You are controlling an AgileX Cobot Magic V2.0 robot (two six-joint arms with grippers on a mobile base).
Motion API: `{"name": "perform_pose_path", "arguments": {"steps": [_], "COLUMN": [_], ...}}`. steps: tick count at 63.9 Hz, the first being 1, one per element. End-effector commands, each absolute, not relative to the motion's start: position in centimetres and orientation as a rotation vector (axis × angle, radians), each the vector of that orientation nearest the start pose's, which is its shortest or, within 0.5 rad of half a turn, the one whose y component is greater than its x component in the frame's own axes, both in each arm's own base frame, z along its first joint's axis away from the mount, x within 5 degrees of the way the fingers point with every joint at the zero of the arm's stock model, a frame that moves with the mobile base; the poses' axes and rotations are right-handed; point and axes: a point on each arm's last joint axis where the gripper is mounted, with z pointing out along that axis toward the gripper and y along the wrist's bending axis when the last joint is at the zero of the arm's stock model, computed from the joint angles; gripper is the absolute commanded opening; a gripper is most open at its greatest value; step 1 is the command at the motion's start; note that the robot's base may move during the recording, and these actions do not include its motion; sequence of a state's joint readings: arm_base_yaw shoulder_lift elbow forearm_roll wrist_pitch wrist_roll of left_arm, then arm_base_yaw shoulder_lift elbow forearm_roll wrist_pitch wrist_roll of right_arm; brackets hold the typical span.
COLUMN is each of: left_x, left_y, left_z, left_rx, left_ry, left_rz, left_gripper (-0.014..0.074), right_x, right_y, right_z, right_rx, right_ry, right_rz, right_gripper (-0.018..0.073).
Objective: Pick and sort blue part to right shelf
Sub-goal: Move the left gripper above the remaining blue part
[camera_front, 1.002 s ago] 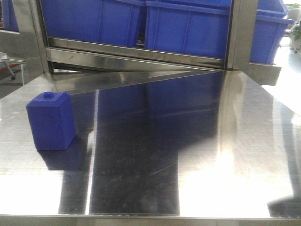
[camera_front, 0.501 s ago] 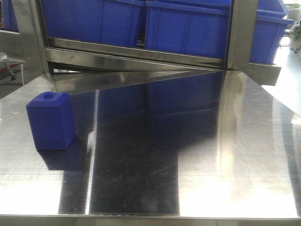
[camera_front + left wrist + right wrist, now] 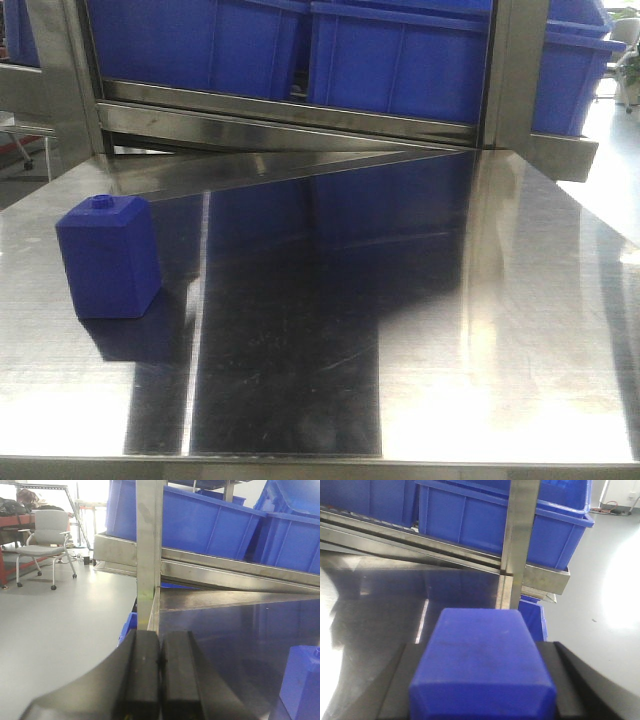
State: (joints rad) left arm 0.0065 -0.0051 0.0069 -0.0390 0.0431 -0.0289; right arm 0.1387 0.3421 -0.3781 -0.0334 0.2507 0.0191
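There are two blue blocks. The blue part (image 3: 482,670) is clamped in the right gripper's (image 3: 482,702) jaws, near the right shelf (image 3: 520,540). One short blue block (image 3: 108,258) stands on the desk (image 3: 430,340) before the shelf. The left gripper's (image 3: 160,647) jaws are pressed together.

Showed a smooth pale-grey floor (image 3: 60,630), glossy enough to mirror daylight. Held 1 grey office chair (image 3: 47,532) on castors, set well back beside a red-framed bench (image 3: 4,565) loaded with dark bags (image 3: 12,505). Glared white behind the chair, around a thin metal truss (image 3: 35,486). Carried a bright patch of light (image 3: 620,597) on the floor at right. Reflected light in pale streaks along the brushed steel tabletop (image 3: 520,330).
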Motion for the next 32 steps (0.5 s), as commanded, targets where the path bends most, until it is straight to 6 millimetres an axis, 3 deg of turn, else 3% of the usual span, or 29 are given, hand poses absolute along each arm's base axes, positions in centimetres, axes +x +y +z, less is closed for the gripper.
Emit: {"name": "perform_pose_path", "arguments": {"steps": [1, 32], "left_x": [5.48, 5.48], "left_y": [0.03, 0.03], "left_z": [20.79, 20.79], "left_rx": [-0.062, -0.062], "left_ry": [1.447, 1.447], "left_rz": [-0.064, -0.064], "left_gripper": [0.0133, 0.0133], "right_x": [8.3, 8.3], "right_y": [1.04, 1.04], "right_z": [31.25, 31.25], "right_rx": [-0.124, -0.124], "right_ry": [1.58, 1.58], "right_rz": [0.073, 0.073], "right_gripper": [0.0413, 0.0413]}}
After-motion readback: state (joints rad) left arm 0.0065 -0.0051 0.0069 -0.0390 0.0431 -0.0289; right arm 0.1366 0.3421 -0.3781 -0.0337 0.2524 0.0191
